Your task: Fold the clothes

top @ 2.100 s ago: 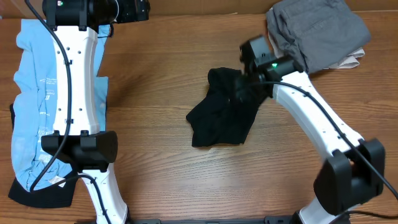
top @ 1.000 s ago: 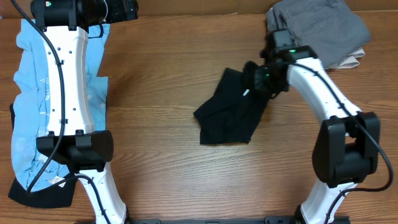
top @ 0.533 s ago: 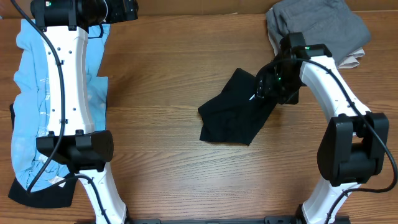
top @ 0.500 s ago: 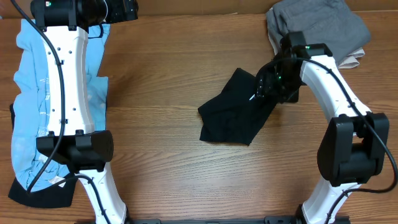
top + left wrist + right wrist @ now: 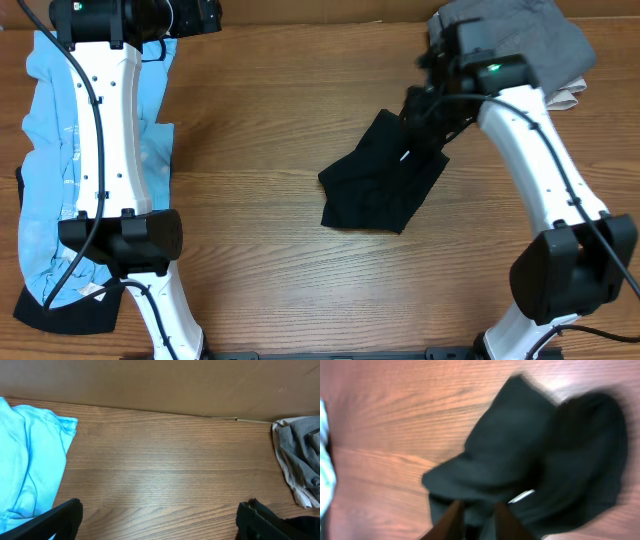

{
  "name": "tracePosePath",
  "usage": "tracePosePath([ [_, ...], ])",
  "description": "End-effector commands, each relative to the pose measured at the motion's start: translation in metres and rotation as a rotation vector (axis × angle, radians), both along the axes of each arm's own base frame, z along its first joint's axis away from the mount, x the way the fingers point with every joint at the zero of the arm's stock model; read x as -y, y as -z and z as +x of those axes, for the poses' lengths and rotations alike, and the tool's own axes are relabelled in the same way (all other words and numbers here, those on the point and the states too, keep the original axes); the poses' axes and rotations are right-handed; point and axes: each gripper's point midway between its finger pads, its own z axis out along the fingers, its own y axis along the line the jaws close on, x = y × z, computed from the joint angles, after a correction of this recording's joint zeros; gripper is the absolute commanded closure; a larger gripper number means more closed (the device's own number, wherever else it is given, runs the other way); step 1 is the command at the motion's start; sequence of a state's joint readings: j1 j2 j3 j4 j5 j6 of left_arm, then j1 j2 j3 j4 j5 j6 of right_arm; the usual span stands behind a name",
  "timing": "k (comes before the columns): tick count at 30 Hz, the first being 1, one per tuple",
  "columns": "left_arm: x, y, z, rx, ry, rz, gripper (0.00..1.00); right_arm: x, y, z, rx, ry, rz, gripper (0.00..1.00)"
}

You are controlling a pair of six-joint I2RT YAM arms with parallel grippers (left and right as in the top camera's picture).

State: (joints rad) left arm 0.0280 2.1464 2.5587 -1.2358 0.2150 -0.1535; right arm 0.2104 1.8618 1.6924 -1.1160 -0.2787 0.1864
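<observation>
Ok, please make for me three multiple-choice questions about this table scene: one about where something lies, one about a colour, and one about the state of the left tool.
1. Where does the black T-shirt lie?
A. on bare wood near the middle of the table
B. on a chair
C. in a basket

2. What colour is the tee lying beneath the left arm?
A. red
B. yellow
C. light blue

3. How does the left tool stand?
A. shut on cloth
B. wide open, holding nothing
C. out of every view

Answers:
1 A, the overhead view shows it lying on the wood.
2 C, its fabric is pale blue with white print.
3 B, the left wrist view shows its fingertips far apart with only table between them.
</observation>
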Motion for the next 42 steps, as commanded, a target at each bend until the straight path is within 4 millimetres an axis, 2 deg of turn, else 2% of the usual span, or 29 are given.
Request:
tracePosePath([
  [1, -0.002, 0.005, 0.0, -0.011, 0.006, 0.019, 0.0, -0.022, 0.017, -0.015, -0.062, 0.012, 0.039, 0.85],
  [6, -0.002, 0.008, -0.004, -0.033, 0.007, 0.018, 0.0, -0.033, 0.054, -0.031, -0.117, 0.022, 0.037, 0.88],
  [12, -0.002, 0.011, -0.008, -0.051, 0.007, 0.017, 0.0, -0.019, 0.086, -0.057, -0.219, 0.043, -0.009, 0.93],
  [22, -0.001, 0.014, -0.011, -0.071, 0.008, 0.017, 0.0, 0.034, 0.096, -0.095, -0.397, 0.153, -0.187, 0.94],
  [30, 0.0, 0.016, -0.014, -0.083, 0.011, 0.017, 0.0, 0.033, 0.101, -0.096, -0.399, 0.156, -0.178, 0.94],
  [32, 0.0, 0.016, -0.014, -0.083, 0.011, 0.017, 0.0, 0.026, 0.097, -0.091, -0.38, 0.145, -0.135, 0.9],
  [34, 0.0, 0.016, -0.013, -0.082, 0.011, 0.017, 0.0, 0.018, 0.089, -0.087, -0.356, 0.128, -0.091, 0.69],
  [35, 0.0, 0.016, -0.013, -0.082, 0.011, 0.017, 0.0, 0.017, 0.085, -0.085, -0.346, 0.127, -0.084, 0.63],
  [39, 0.0, 0.016, -0.013, -0.082, 0.011, 0.017, 0.0, 0.013, 0.064, -0.085, -0.293, 0.116, -0.07, 0.56],
  [42, 0.0, 0.016, -0.013, -0.082, 0.015, 0.021, 0.0, 0.006, 0.056, -0.088, -0.27, 0.103, -0.065, 0.5],
])
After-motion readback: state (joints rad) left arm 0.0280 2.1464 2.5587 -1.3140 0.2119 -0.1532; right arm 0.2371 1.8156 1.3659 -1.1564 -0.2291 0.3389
